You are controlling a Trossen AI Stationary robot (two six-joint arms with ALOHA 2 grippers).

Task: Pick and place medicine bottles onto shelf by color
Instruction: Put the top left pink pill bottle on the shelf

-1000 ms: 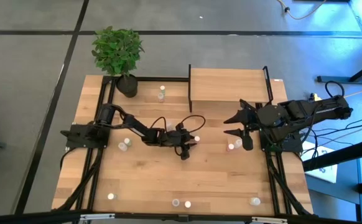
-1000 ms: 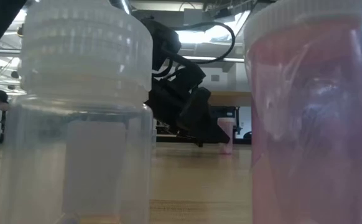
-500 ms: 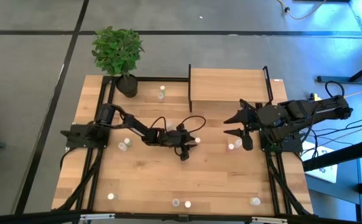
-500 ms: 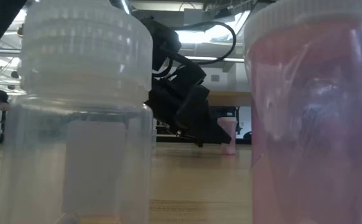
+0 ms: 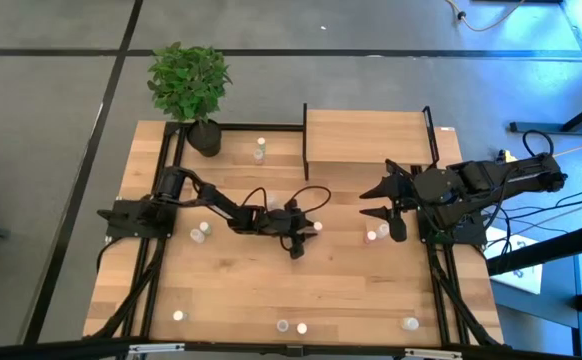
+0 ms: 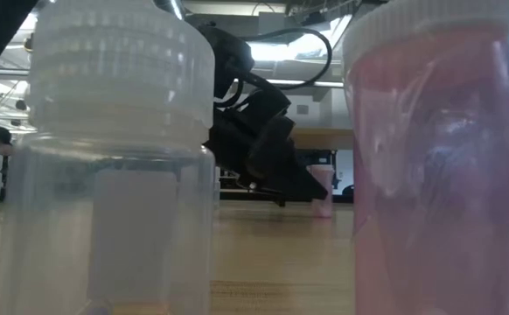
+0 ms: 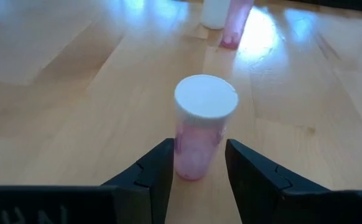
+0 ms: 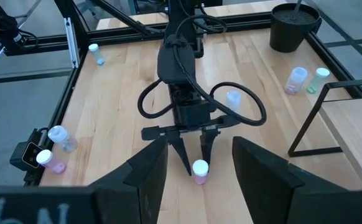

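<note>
Near the shelf (image 5: pixel 369 136), on the tabletop, the left gripper (image 7: pixel 198 163) stood low with open jaws bracketing an upright pink, white-capped bottle (image 7: pixel 201 132), ready to close. Beside the shelf, the right gripper (image 5: pixel 379 198) waited open.

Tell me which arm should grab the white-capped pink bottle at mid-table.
Left. The left gripper is open, its fingers on both sides of the pink bottle. The right gripper hangs farther off, near the shelf.
</note>
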